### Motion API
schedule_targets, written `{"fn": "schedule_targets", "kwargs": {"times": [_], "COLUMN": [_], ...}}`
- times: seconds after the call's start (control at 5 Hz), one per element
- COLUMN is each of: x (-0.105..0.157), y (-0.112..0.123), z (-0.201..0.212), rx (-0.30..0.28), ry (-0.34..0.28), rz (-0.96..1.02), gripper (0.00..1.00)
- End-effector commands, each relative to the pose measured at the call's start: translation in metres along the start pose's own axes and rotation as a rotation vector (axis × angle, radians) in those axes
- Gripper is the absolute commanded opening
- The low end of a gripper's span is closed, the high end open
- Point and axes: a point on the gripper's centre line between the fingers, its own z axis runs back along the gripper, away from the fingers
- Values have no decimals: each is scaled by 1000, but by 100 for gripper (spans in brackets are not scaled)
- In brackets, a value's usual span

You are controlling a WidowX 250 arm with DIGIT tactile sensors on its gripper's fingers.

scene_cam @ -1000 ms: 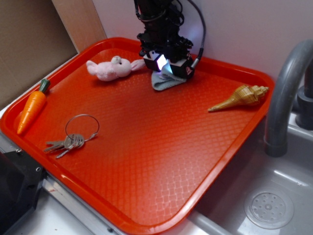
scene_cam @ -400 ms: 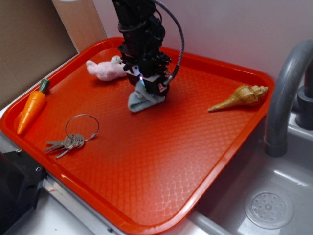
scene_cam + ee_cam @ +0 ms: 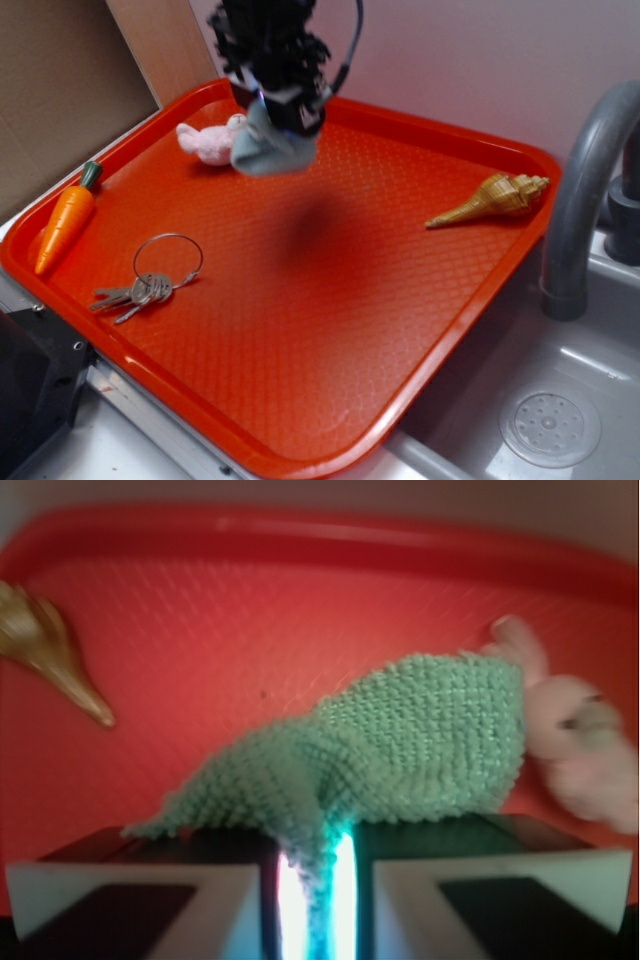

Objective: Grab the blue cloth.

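Above the tray (image 3: 480, 300), the hand (image 3: 283, 108) has lifted the blue cloth (image 3: 268, 150).

The blue cloth (image 3: 268, 148) (image 3: 400, 745) is seen to be a soft knit, matt, with coarse loops clearly raised in the wrist view. The tray (image 3: 330, 300) (image 3: 300, 610) appears to be glossy orange-red plastic, embossed all over with a fine diamond pattern. A pink bunny (image 3: 205, 140) (image 3: 580, 740) beside the cloth is made of fuzzy plush. Near the tray's left rim, the carrot (image 3: 62, 225) looks like smooth plastic, and the keys (image 3: 135, 292) with their ring are shiny metal. The shell (image 3: 490, 200) (image 3: 45, 660) is ridged and faintly glossy. The sink (image 3: 540, 410) beside the tray is smooth grey.
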Motion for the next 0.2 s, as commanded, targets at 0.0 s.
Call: {"fn": "schedule_targets", "kwargs": {"times": [0.0], "x": [-5], "y": [20], "z": [65], "rx": [-100], "ry": [-105], "rz": [-35], "gripper": [0]}}
